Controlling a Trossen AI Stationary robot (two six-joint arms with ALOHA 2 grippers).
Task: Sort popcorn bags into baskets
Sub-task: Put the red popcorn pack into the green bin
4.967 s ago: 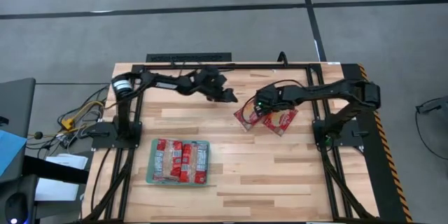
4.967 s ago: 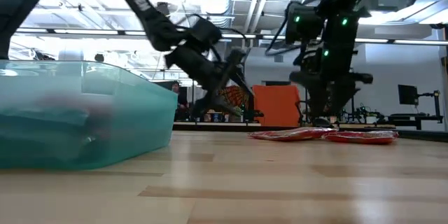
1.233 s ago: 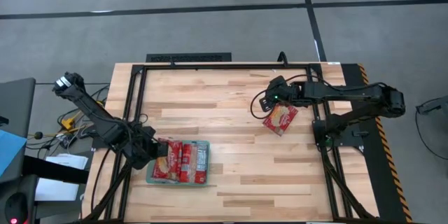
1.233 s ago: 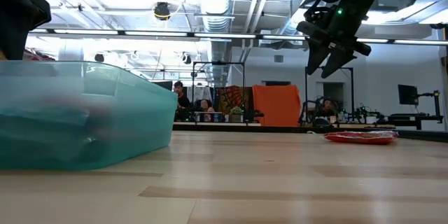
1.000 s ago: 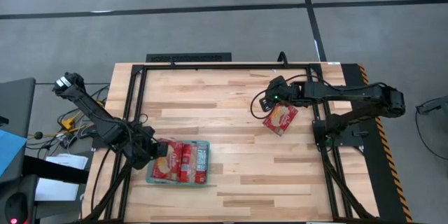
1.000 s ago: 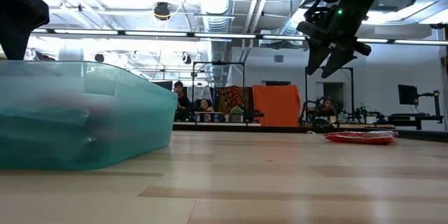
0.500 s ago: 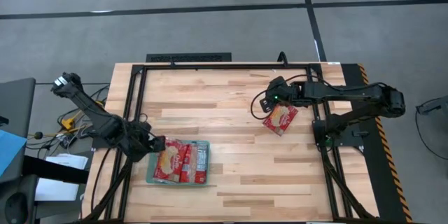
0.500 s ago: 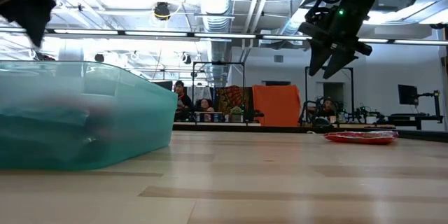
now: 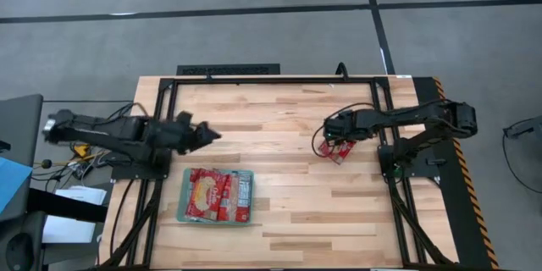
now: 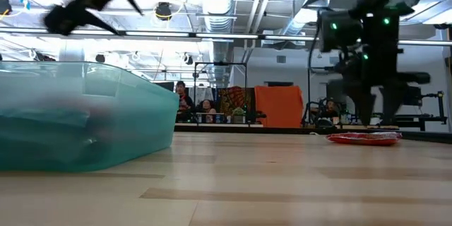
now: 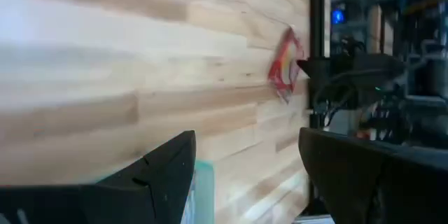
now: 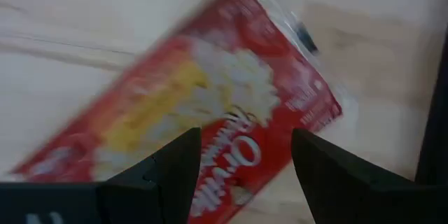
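Pale wooden planks make up the surface (image 9: 279,127), framed by a black rail and set on a grey floor. Beyond it, in the low view, lies a workshop with ceiling ducts, strip lights, an orange panel (image 10: 280,106) and a few people seated far off.

Near the left front of the surface sits the teal basket (image 9: 184,193), a shallow tray holding several red popcorn bags (image 9: 218,195) laid flat side by side (the exact count is hard to tell from above). In the low view the basket (image 10: 141,127) fills the near left, its wall translucent and its contents only a blur.

The left gripper (image 9: 206,135) is raised above the surface, behind the basket and clear of it, pointing toward the middle. Its fingers (image 11: 157,175) stand apart with nothing between them; past them its wrist view shows bare planks, a sliver of teal and, far off, one red bag (image 11: 285,70) beside the other arm.

That last loose bag (image 9: 336,148) lies flat on the right side of the surface, well apart from the basket. The right gripper (image 9: 331,129) hangs directly over it, with its fingers (image 12: 164,171) spread wide and empty; in its wrist view the bag (image 12: 210,112) fills the gap between them, red with a yellowish popcorn picture. Whether the fingertips touch the bag cannot be told.
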